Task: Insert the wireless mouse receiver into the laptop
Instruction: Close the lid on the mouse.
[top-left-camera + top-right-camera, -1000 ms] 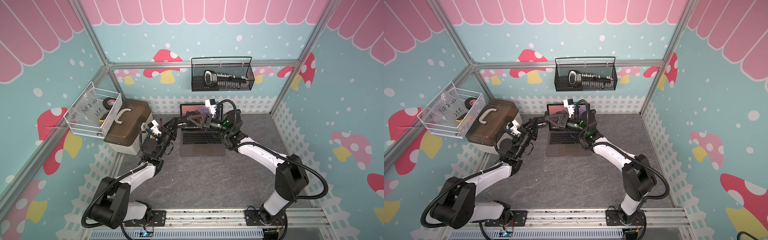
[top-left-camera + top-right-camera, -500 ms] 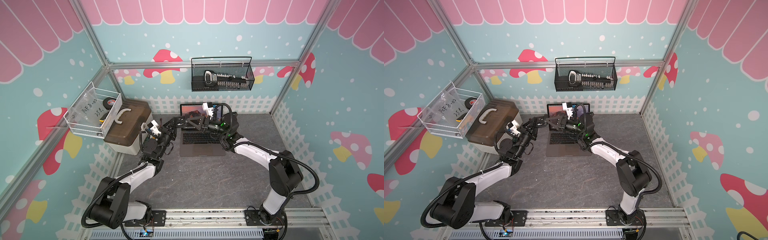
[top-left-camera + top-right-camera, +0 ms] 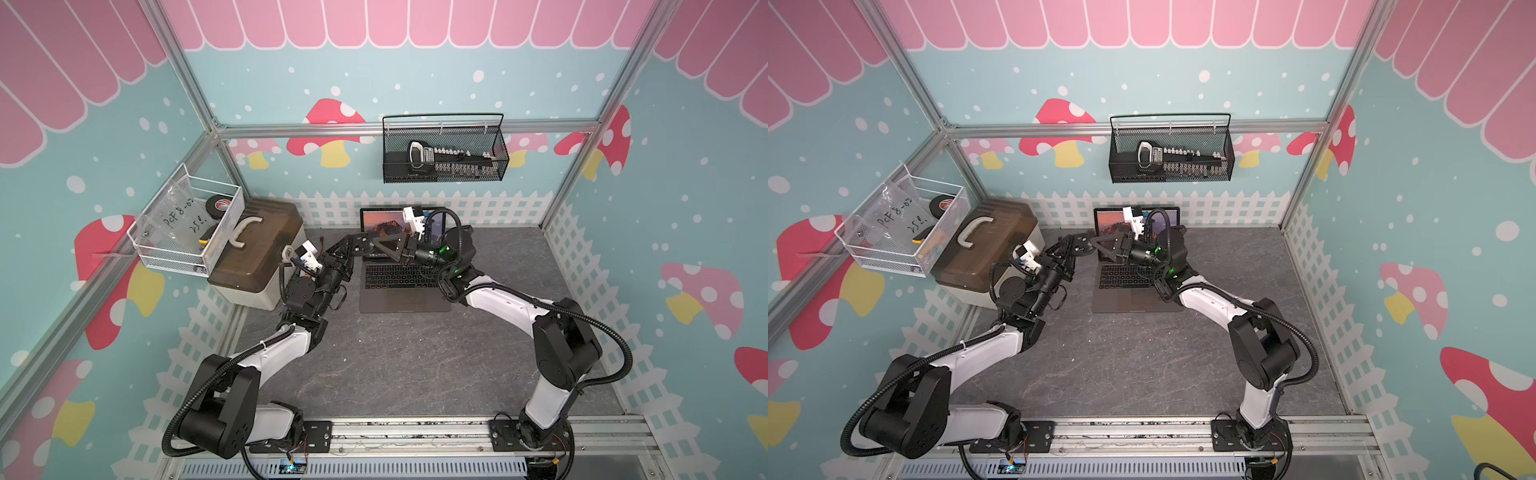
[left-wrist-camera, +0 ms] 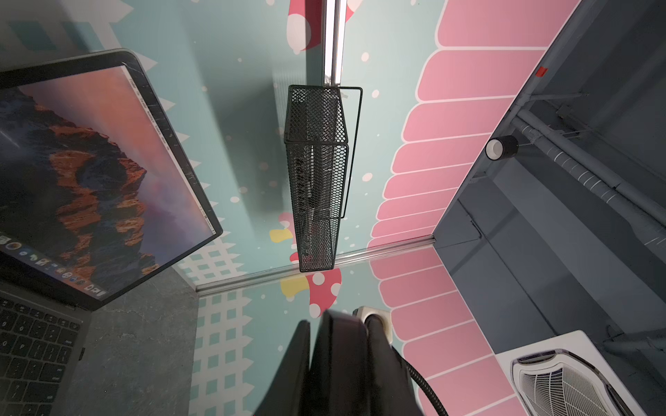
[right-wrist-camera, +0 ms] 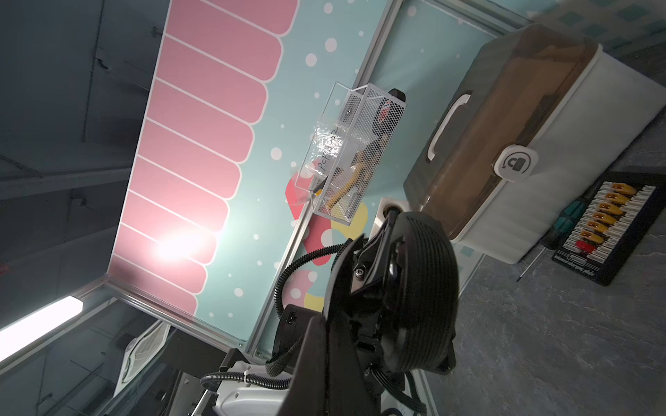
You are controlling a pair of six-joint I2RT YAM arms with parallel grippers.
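Note:
The laptop (image 3: pixel 403 300) (image 3: pixel 1133 301) lies open at the back of the floor, its orange mountain screen (image 4: pixel 90 162) lit. Both grippers meet in the air above its left rear corner. My left gripper (image 3: pixel 348 248) (image 3: pixel 1070 248) (image 4: pixel 311 329) reaches in from the left, closed on a black mouse. My right gripper (image 3: pixel 365 243) (image 3: pixel 1086 244) (image 5: pixel 326 345) reaches across the keyboard from the right, shut, its tip at the mouse. The wireless mouse receiver is hidden; I cannot tell whether either gripper holds it.
A brown-lidded storage box (image 3: pixel 253 253) (image 5: pixel 504 126) stands left of the laptop, under a white wire basket (image 3: pixel 187 228). A black mesh basket (image 3: pixel 444 158) (image 4: pixel 317 173) hangs on the back wall. A black case of small screwdrivers and a screwdriver (image 5: pixel 562 230) lie by the box.
My right gripper has come down a little, its tip still at the mouse in the left gripper. The left arm has stayed where it was.

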